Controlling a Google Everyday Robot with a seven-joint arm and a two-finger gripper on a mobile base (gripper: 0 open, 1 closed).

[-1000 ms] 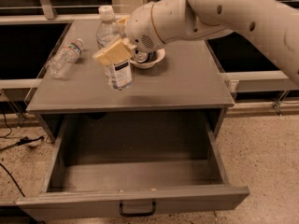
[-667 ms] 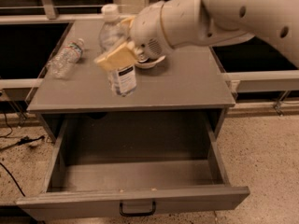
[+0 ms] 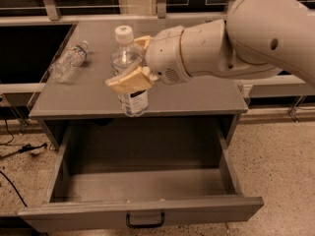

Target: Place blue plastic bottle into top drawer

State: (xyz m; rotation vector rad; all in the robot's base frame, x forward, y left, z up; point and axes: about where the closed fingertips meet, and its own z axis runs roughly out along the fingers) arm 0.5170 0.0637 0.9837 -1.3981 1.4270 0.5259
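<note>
One crinkled bottle [image 3: 69, 63] left, jaws gripping blue plastic bottle [image 3: 133, 102], top drawer [image 3: 142, 214] open below

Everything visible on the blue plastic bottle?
The blue plastic bottle is clear plastic with a white screw cap and a white and dark blue label low on its body. It is roughly upright, clamped at mid-height between the tan fingers of the gripper, over the front edge of the cabinet top, above the open top drawer.

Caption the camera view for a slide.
Hand holding the blue plastic bottle at the front edge of the tabletop, top drawer open below.
</note>
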